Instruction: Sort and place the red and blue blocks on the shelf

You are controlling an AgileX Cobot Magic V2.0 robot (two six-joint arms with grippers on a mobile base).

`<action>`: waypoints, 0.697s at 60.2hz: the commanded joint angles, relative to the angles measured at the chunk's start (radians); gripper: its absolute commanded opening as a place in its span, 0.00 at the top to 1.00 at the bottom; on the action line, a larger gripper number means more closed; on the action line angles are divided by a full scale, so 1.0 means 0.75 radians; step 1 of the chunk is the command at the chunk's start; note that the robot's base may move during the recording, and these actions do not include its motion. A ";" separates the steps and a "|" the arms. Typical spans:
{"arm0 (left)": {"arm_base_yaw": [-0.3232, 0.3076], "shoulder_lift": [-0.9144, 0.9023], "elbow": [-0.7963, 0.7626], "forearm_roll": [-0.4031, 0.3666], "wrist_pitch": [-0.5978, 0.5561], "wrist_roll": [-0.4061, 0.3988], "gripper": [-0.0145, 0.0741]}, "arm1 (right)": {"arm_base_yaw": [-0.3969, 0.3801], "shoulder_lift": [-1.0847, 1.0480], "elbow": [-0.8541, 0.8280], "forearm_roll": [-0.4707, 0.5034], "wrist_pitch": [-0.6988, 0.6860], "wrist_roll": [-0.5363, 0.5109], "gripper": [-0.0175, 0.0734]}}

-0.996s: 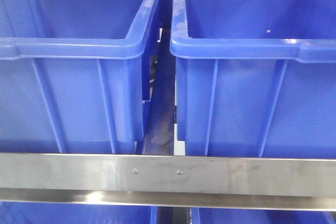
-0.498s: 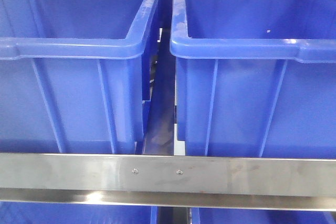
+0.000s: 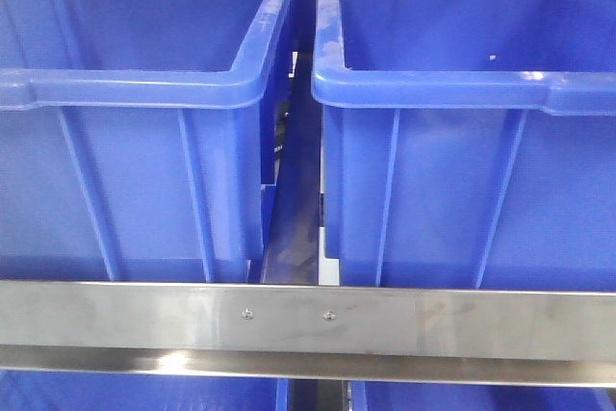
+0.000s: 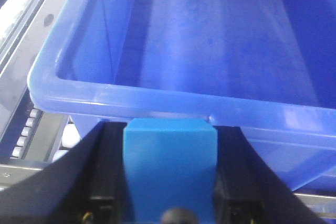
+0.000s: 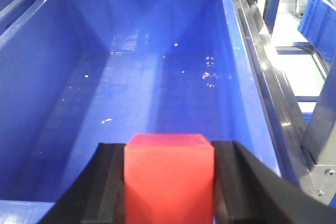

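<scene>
Well, my left gripper (image 4: 169, 140) is clamped on the blue block (image 4: 169, 171), a smooth, round-edged block. It sits just outside the rounded front rim of a glossy blue plastic bin (image 4: 131, 94), and white rollers (image 4: 23, 135) show to that bin's left. My right gripper (image 5: 169, 153) pinches the red block (image 5: 169, 182) over the near edge of a second bin (image 5: 157, 35), whose smooth floor is speckled white. From the front, both ribbed bins stand behind the brushed steel rail of the shelf (image 3: 433, 320).
</scene>
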 commanded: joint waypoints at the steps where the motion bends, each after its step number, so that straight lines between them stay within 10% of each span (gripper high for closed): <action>1: -0.007 0.004 -0.041 -0.005 -0.113 0.000 0.69 | -0.005 0.007 -0.038 -0.009 -0.120 -0.006 0.74; 42: -0.007 0.004 -0.041 -0.005 -0.125 0.000 0.69 | -0.005 0.007 -0.038 -0.009 -0.163 -0.006 0.74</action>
